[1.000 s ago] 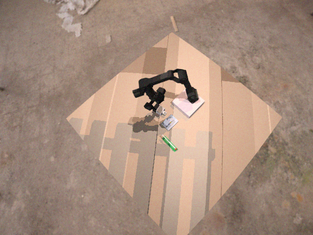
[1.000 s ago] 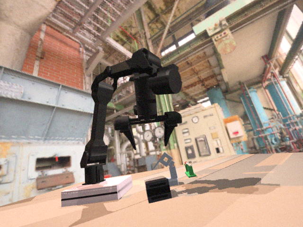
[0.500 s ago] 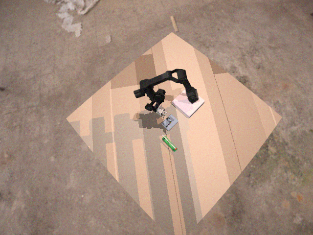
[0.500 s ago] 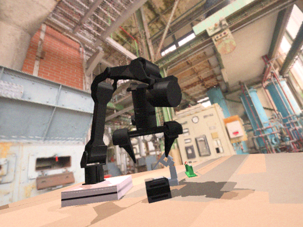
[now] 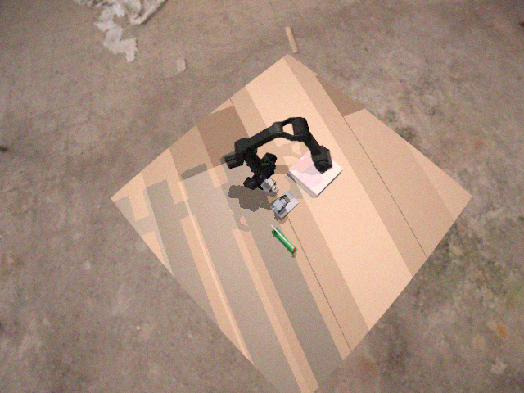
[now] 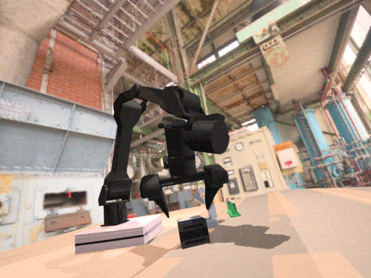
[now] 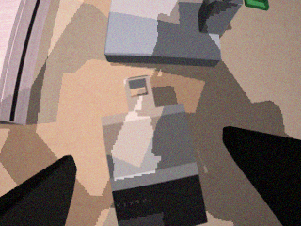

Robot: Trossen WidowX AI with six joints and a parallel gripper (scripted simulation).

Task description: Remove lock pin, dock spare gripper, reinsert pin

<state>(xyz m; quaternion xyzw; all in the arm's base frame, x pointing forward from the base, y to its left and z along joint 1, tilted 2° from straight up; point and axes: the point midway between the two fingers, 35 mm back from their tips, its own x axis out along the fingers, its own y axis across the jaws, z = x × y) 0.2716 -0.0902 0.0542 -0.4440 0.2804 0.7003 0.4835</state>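
Open claw, nothing in it yet

From the left, the white block (image 5: 315,187) (image 6: 112,240) (image 7: 8,61) sits out of the way. The claw (image 5: 259,171) (image 6: 188,212) (image 7: 150,149) is wide open above the spare gripper (image 5: 268,186) (image 6: 193,232) (image 7: 147,151). Coming down crooked, it could shove that into the mount (image 5: 284,205) (image 6: 213,212) (image 7: 133,40) just beside. Farther right, the pin (image 5: 294,249) (image 6: 228,200) lies on the green holder (image 5: 283,240) (image 6: 232,209) (image 7: 257,4).

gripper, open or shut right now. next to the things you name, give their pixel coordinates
Open: in the wrist view its two fingers stand wide apart, one on either side of the spare gripper (image 7: 150,141) (image 6: 193,232), with nothing held between them.
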